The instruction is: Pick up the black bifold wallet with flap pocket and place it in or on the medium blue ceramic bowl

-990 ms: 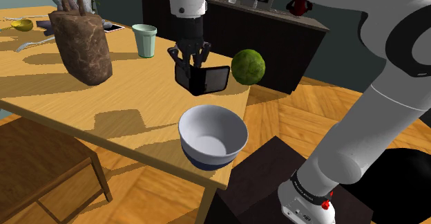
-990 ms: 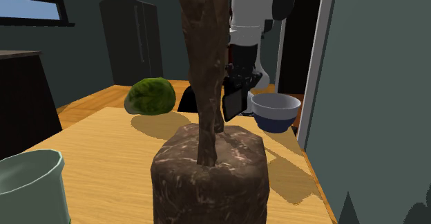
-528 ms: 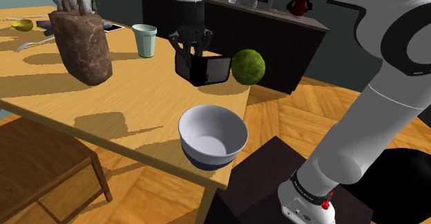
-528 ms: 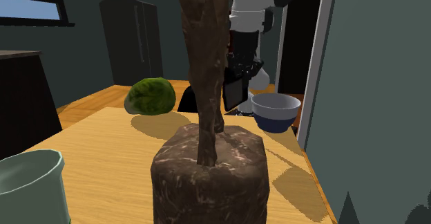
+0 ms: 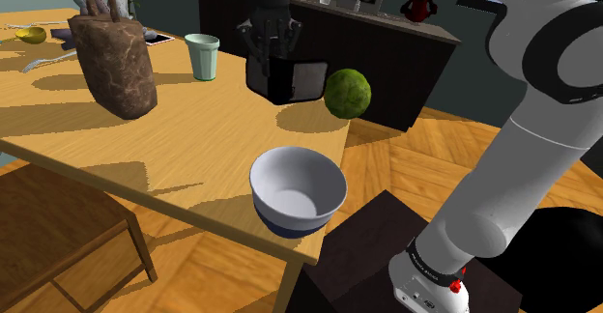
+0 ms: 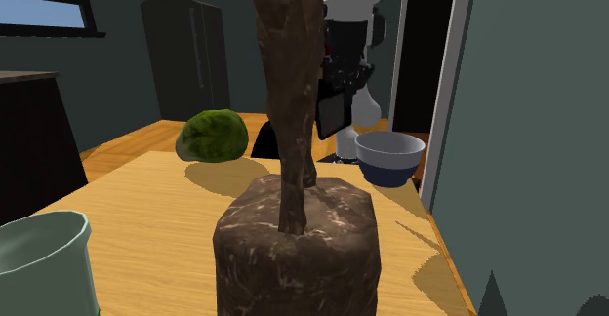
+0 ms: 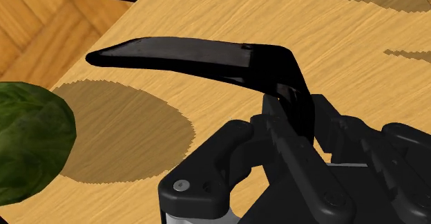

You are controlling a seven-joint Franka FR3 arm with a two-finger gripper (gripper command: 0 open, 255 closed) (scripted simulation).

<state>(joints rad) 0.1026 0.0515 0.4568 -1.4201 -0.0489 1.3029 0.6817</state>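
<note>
Nearest the stand (image 5: 372,239), the blue-walled bowl (image 5: 288,226) is sitting empty; beyond it the gripper (image 5: 269,58), clamped on the black wallet (image 5: 290,79), is holding it higher above the table (image 5: 145,137) than a second ago, so the lift is succeeding, transfer pending. The wrist view is showing the wallet pinched at one end and splaying open, which the shoulder view is also showing.

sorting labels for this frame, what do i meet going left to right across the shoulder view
brown rough sculpture → pale green cup → black wallet → green round object; the bowl overlaps the wallet's span, so it is left out
</note>
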